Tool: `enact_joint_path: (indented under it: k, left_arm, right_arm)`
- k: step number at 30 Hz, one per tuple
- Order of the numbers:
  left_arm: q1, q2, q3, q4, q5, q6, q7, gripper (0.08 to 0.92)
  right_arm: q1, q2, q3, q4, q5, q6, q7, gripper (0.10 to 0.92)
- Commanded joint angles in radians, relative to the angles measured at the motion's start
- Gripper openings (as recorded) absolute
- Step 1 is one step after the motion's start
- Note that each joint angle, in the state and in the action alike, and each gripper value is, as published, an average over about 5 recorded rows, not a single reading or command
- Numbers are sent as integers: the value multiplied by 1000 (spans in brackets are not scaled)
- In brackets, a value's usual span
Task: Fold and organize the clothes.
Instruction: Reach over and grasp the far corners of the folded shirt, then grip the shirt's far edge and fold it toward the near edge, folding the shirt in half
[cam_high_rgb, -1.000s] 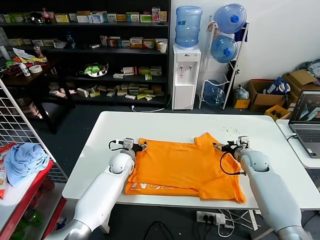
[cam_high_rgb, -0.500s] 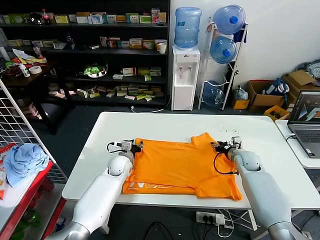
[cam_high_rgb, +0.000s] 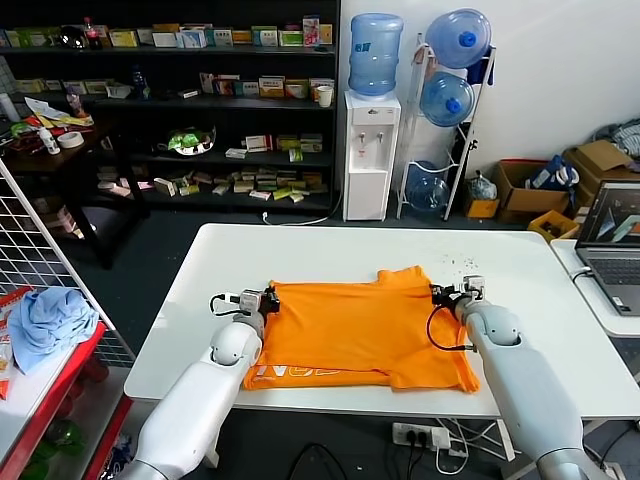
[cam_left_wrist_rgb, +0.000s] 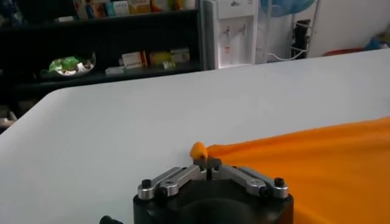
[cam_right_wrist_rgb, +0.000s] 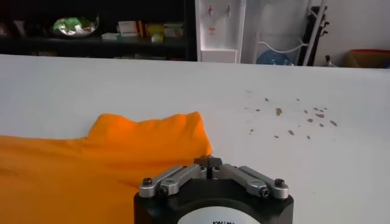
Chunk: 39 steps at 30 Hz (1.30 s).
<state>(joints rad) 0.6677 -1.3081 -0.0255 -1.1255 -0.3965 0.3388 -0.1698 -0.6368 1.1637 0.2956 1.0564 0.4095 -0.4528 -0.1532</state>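
The orange T-shirt lies on the white table, folded over itself, with white lettering showing on the lower layer at the near edge. My left gripper is shut on the shirt's left far corner; in the left wrist view the gripper pinches a tip of orange cloth. My right gripper is shut at the shirt's right far edge, beside a sleeve. In the right wrist view the gripper is closed against the orange cloth.
A laptop stands on a side table at the right. A light blue cloth bundle lies on a red rack in front of a wire grid at the left. Small dark specks dot the table beyond the right gripper. Shelves and a water dispenser stand behind.
Both grippers were open before and have now closed on the shirt; the shirt lies about where it was.
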Motion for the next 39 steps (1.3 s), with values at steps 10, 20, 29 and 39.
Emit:
enact_joint_path:
  k: [10, 20, 29, 39]
  left_arm:
    - [218, 185, -37, -423, 32, -94, -56, 94]
    - [511, 246, -58, -659, 28, -77, -103, 94]
    - [654, 229, -79, -736, 55, -79, -128, 94]
    - [703, 194, -106, -732, 79, -111, -132, 106]
  right_arm:
    - [-331, -166, 61, 534, 68, -39, 97, 125]
    - [-660, -242, 149, 787, 33, -56, 116, 125]
    - [-768, -226, 155, 822, -37, -58, 129, 125]
    - [-754, -204, 145, 804, -57, -69, 148, 151]
